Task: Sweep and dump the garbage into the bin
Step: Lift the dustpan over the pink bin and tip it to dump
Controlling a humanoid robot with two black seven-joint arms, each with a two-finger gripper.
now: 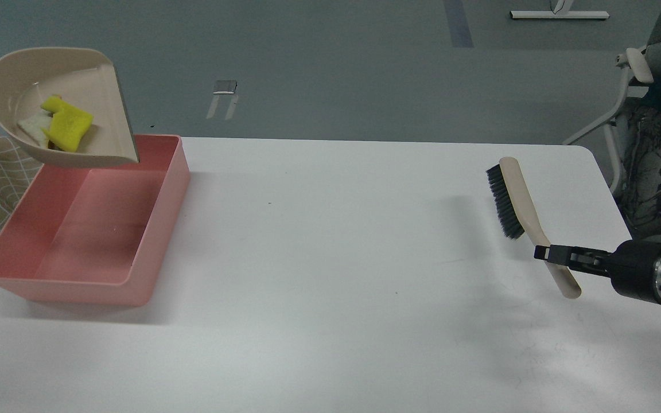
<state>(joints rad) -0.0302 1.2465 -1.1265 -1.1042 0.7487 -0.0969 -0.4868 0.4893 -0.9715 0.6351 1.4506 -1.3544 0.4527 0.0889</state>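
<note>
At upper left, a beige plastic dustpan [86, 109] holding yellow foam and whitish garbage [58, 127] hangs above the pink rectangular plastic bin [158, 229]. Right end effector [544, 253] is clamped on the beige black-bristled brush [517, 195]; the left is out of frame.

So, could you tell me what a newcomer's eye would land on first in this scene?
Probably the pink bin at the table's left edge, with the beige dustpan tilted above its far end, holding the yellow foam chunk and whitish bread scrap. At right, the right gripper holds the black-bristled brush by its handle.
</note>
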